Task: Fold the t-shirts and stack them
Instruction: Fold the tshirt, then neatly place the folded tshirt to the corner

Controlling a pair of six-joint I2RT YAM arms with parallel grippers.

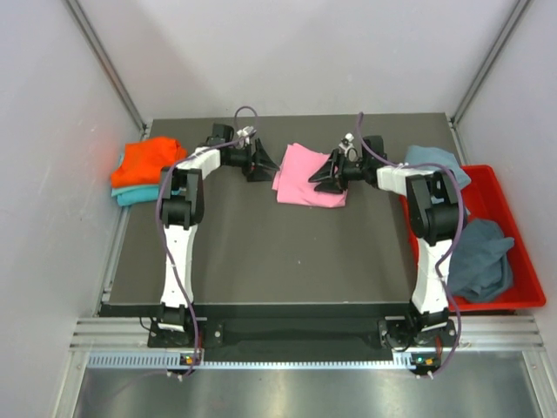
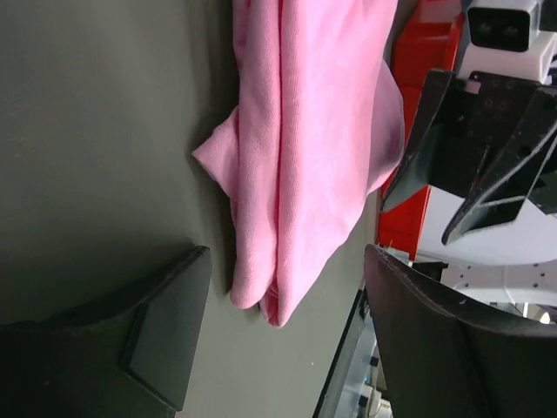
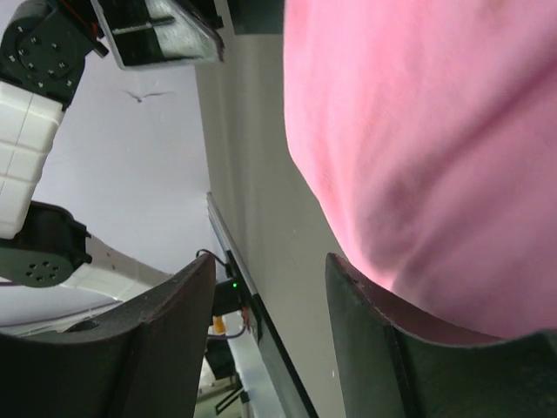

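A folded pink t-shirt (image 1: 305,178) lies at the back middle of the table. My left gripper (image 1: 261,165) stands open at its left edge. In the left wrist view the pink t-shirt's (image 2: 305,131) narrow end reaches between the spread fingers (image 2: 165,331), apart from both. My right gripper (image 1: 326,177) is open at the shirt's right side. There one finger (image 3: 392,348) lies against the pink t-shirt's (image 3: 418,131) edge, with bare table between the jaws. An orange t-shirt (image 1: 150,159) rests on a teal one (image 1: 132,196) at the far left.
A red bin (image 1: 526,261) stands off the table's right edge with a dark slate t-shirt (image 1: 480,259) in it. A grey-blue t-shirt (image 1: 435,159) lies at its back end. Grey walls enclose the table on three sides.
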